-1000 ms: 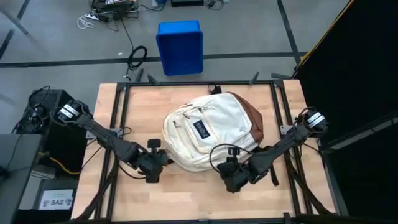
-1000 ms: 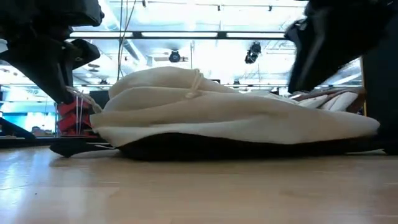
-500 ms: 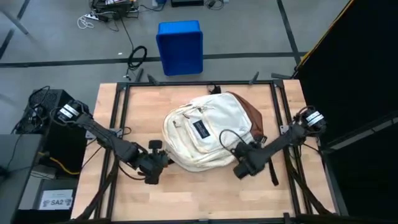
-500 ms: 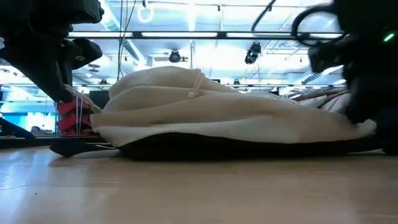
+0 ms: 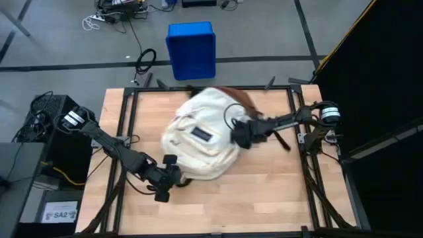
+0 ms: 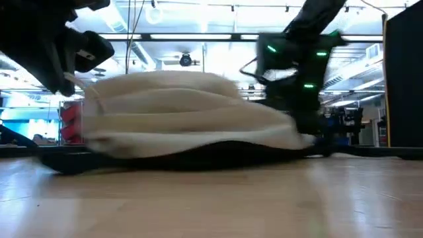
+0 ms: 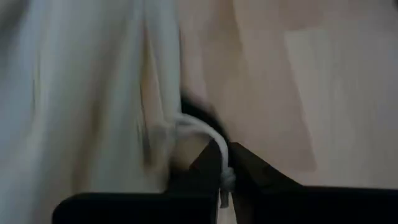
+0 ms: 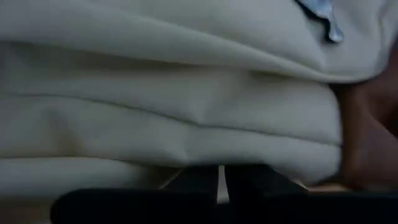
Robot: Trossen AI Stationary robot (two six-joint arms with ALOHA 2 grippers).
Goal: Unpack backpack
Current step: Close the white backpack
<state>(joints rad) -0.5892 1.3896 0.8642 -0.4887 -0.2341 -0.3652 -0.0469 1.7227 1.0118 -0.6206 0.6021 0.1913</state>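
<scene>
Cream-white fabric fills most of what the right wrist camera sees and the left part of the left one's view: the backpack (image 5: 201,142) lies flat on the wooden table (image 5: 264,198), between the two arms. The right gripper (image 5: 242,134) sits against the bag's side nearest that arm, by the brown base (image 5: 228,93), and its fingers look nearly shut with fabric bunched right at their tips; whether they truly pinch the cloth I cannot tell. The left gripper (image 5: 168,180) is at the bag's opposite lower edge, its fingers closed on a thin white cord, apparently a zipper pull (image 7: 208,140), with bare wood just beyond it. No contents lie on the table, and no compartment visibly gapes, so the unpacking seems barely begun: opening the zipper and lifting everything out are, by my judgement, left to do.
</scene>
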